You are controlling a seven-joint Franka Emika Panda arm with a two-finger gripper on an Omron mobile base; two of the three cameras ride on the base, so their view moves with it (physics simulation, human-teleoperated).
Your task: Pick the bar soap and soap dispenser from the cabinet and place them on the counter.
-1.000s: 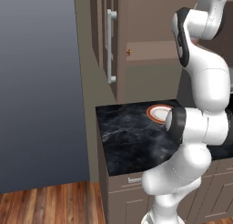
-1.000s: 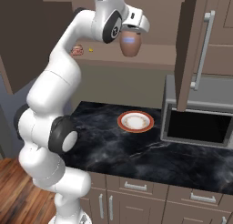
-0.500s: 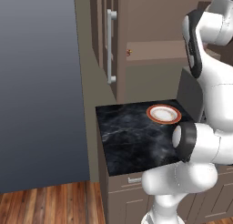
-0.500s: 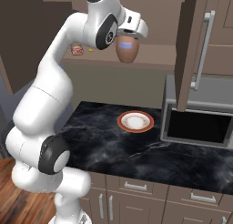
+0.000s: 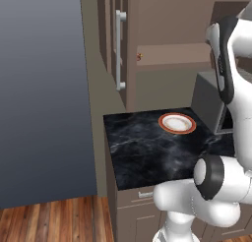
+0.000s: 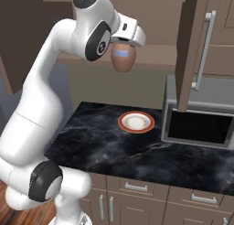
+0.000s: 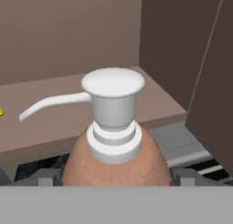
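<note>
The soap dispenser (image 6: 121, 60), a brown bottle with a blue band, hangs in the air in front of the open cabinet (image 6: 192, 45), above the counter (image 6: 105, 146). My gripper (image 6: 124, 48) is shut on it from both sides. In the hand view its white pump top (image 7: 113, 93) fills the middle, with my fingertips (image 7: 45, 176) pressed against the bottle's body. The bar soap (image 5: 139, 56) lies as a small orange block on the cabinet shelf (image 5: 172, 56), near its left end. In the hand view the bar soap (image 7: 1, 112) barely shows at the left edge.
An orange-rimmed plate (image 6: 136, 122) sits at the back of the counter (image 5: 147, 147). A grey microwave (image 6: 196, 123) stands to its right, under the open cabinet door with its silver handle (image 6: 204, 50). Another door (image 5: 118, 44) stands open on the left.
The arm has drawn back from the cabinet, carrying the soap dispenser down and slightly left in the right base view. Its grip on the bottle has not changed.
</note>
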